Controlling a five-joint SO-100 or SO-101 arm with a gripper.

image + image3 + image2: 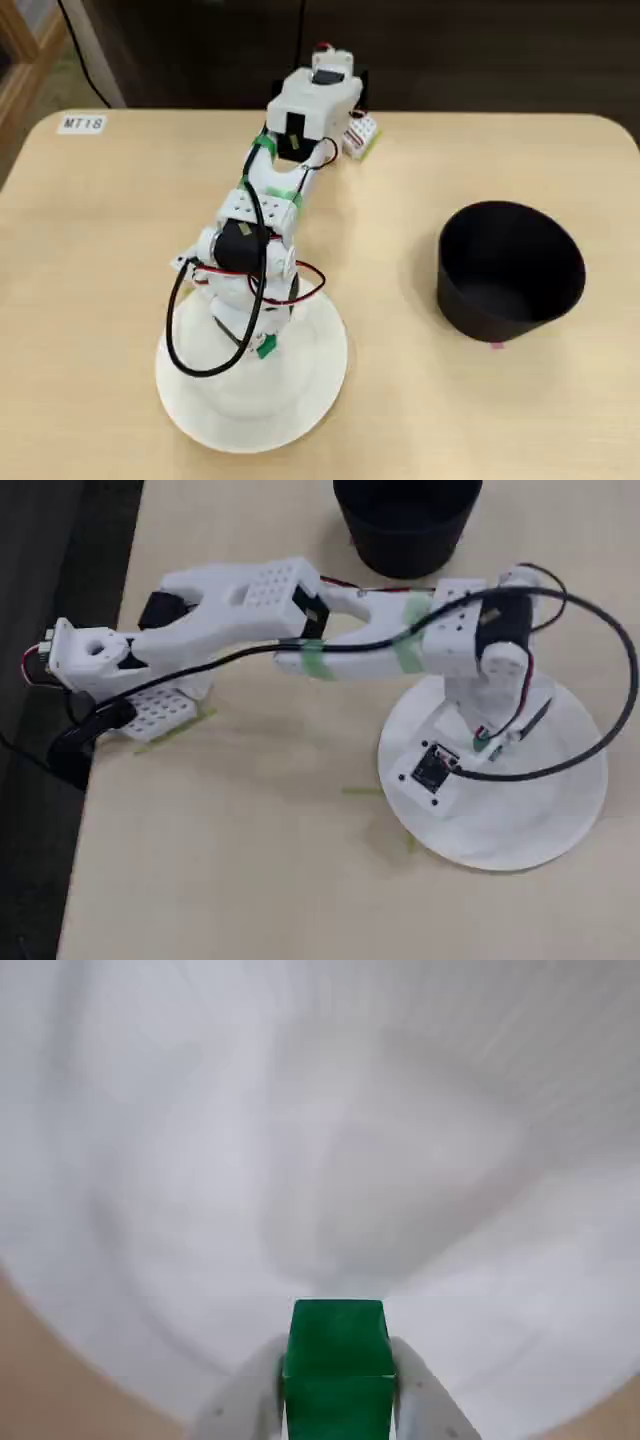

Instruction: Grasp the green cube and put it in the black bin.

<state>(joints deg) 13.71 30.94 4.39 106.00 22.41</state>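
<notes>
In the wrist view the small green cube (338, 1345) sits squeezed between the two white fingers of my gripper (340, 1360), just over the white plate (330, 1160). In a fixed view the arm bends down over the plate (315, 395), and a sliver of the green cube (265, 347) shows at the gripper (262, 343). In the other fixed view the gripper (490, 742) points down at the plate (545, 820) with a bit of the cube (483, 743) visible. The black bin (510, 270) (405, 525) stands apart from the plate, open side up.
The arm's base (320, 85) is fixed at the table's far edge. A label reading MT18 (82, 124) sits at the far left corner. Thin green tape strips (360, 792) lie on the wood beside the plate.
</notes>
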